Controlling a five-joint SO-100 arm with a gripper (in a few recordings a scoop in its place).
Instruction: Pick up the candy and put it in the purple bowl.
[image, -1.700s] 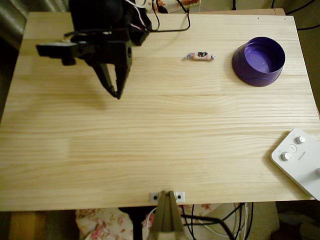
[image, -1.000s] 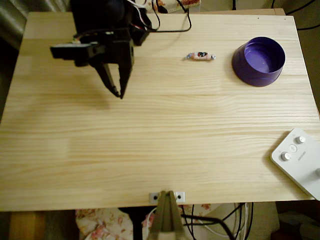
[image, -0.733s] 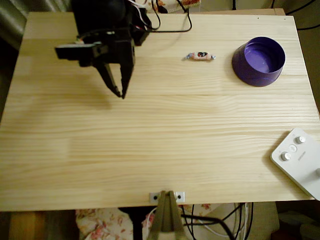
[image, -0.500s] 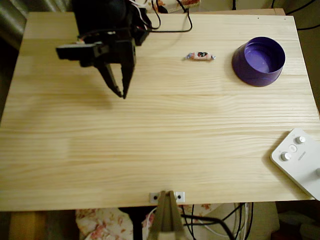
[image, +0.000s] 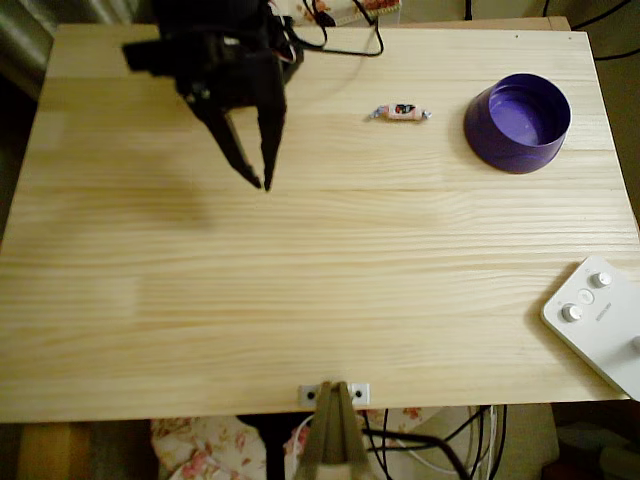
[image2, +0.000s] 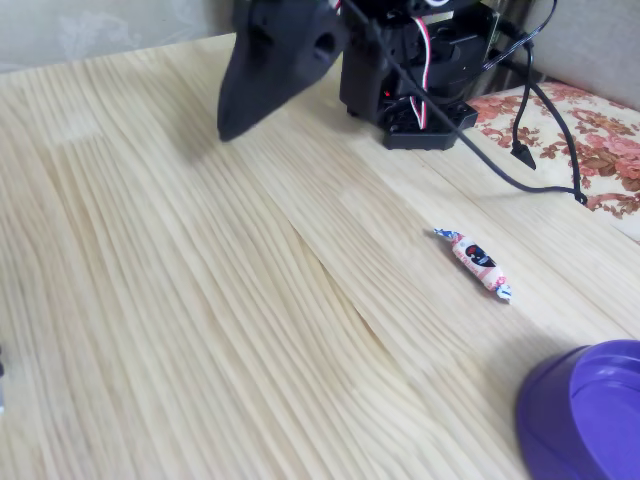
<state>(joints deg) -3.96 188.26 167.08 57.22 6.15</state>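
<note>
Pale pine tabletop (image: 320, 300), lit warmly, cables trailing off the far edge. Going left to right in the overhead view: black gripper (image: 262, 183) raised above the boards, fingers shut at the tips, holding nothing. Well to its right, candy (image: 399, 112) lying flat on the wood, untouched, lengthwise toward the bowl. Further right again, purple bowl (image: 517, 122), upright and empty. White box with knobs (image: 598, 320) at the near right corner. Nothing done yet, by the look of it: approach, grasp, carry and drop all left.

Pincer (image: 263, 184) swung right toward candy (image: 400, 112), jaws still shut.
</note>
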